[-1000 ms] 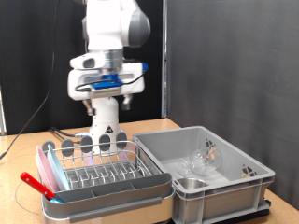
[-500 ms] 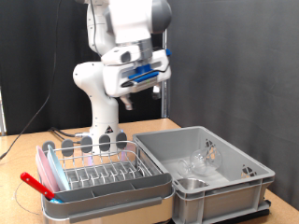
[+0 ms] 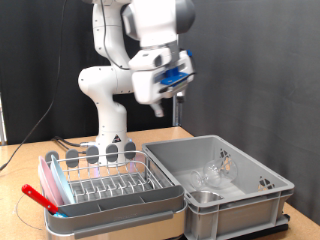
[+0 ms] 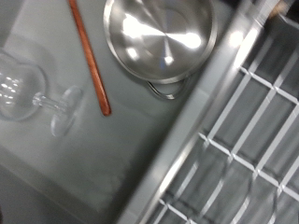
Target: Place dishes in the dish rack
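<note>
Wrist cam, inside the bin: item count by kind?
Steel bowl: 1
Clear stemmed glass, lying on its side: 1
Red-brown stick: 1
Total: 3 inside the grey bin. The dish rack shows beside it; nothing is seen in its visible part. The gripper is up above the bin.

The arm stands upright from its base, elbow bent, wrist raised high. The gripper points downward below the wrist; its finger spacing is not discernible.
</note>
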Tool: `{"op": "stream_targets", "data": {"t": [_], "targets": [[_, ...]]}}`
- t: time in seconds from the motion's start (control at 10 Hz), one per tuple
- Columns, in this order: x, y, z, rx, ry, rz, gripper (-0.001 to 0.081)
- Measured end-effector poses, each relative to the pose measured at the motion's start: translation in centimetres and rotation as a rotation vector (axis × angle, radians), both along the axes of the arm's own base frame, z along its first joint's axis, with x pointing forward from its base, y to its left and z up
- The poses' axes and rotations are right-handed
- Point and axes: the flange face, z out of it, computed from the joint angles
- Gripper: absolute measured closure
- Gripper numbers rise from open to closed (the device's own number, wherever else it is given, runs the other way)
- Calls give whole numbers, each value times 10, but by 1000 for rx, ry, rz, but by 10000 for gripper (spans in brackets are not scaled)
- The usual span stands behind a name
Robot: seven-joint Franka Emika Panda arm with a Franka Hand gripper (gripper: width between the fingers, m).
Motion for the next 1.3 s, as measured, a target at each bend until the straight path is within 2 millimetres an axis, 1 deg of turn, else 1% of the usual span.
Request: {"op": "stream_targets", "data": {"t": [0.2, 0.4, 0.6, 0.8, 0.9, 1.0, 1.1, 1.3], "targets": [[4, 34, 5, -17, -54, 78, -2], [4, 70, 5, -40, -74, 129, -2], [1, 102, 1, -112, -76, 161, -2], [2, 133, -12, -175, -83, 164, -2], [3, 142, -19, -175, -64, 151, -2], [8, 143, -21, -173, -53, 137, -2], [8, 143, -21, -174, -53, 140, -2], [6, 142, -26, -188, -67, 271, -2]]}}
